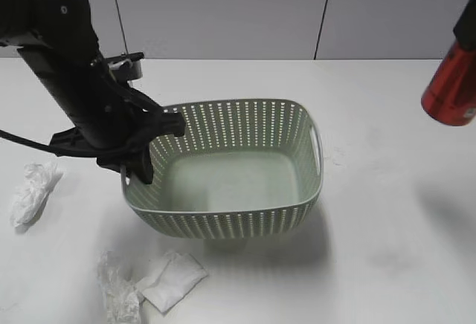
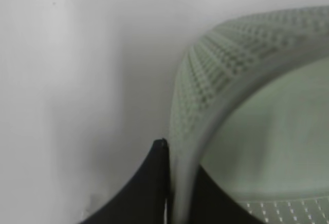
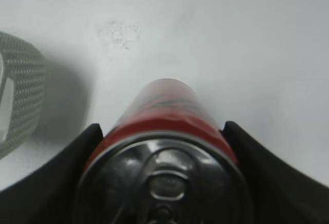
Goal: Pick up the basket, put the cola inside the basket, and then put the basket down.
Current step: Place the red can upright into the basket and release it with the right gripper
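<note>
The sage-green basket is held tilted above the table, casting a shadow below. My left gripper is shut on its left wall; in the left wrist view its fingers clamp the basket wall from both sides. The basket is empty. My right gripper is shut on the red cola can, held in the air at the far right edge, away from the basket. In the right wrist view the cola's silver top sits between the fingers, and the basket's edge shows at the left.
Crumpled white paper or plastic lies on the table at the left and at the front left. A light grey wall stands behind my left arm. The white table extends to the right of the basket.
</note>
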`<state>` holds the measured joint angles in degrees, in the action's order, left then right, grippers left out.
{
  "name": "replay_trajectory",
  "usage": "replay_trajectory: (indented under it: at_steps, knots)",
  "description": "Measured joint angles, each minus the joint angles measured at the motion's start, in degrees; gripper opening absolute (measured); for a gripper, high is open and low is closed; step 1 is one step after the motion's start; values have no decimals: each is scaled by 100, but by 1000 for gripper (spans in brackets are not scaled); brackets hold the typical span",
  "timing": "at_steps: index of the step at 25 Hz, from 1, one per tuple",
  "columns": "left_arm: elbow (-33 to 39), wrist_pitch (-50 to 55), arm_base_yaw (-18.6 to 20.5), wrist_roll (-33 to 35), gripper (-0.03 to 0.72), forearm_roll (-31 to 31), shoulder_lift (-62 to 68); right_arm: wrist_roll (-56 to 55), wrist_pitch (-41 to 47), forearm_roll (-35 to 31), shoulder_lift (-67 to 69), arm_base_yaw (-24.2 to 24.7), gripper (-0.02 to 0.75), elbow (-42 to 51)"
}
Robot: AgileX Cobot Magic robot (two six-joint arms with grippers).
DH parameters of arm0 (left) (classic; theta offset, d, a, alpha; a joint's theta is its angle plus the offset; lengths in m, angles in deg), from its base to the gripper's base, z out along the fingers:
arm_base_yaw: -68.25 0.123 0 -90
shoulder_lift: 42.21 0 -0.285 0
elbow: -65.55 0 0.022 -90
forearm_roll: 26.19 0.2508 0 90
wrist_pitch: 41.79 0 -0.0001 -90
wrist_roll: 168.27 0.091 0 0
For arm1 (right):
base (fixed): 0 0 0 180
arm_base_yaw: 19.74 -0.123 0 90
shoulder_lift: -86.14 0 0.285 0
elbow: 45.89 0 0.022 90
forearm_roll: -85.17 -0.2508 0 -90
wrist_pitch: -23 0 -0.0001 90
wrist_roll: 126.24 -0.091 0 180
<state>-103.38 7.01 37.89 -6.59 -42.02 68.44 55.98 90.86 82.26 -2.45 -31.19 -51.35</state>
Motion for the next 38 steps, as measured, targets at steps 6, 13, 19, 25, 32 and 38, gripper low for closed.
replay_trajectory:
  at_steps: [6,13,19,25,32,38]
  knots:
    - [-619,350,-12,-145,-3,-12,319,38,-160,0,-755,0,507,966]
    - [-1235,542,-412,-595,-3,169,969,58,-385,-45,-835,-123,507,1194]
    - [-1489,547,-692,-754,-3,306,1340,-7,-835,-60,-536,-1244,507,1003]
    - [-1504,541,-708,-757,-3,410,1359,-132,-1115,-91,556,-2167,507,277]
    - [-1504,548,-708,-757,-3,454,1359,-140,-1231,37,1902,-2569,507,84]
    - [-1504,565,-708,-757,-3,454,1359,-44,-1310,150,2400,-2569,507,84]
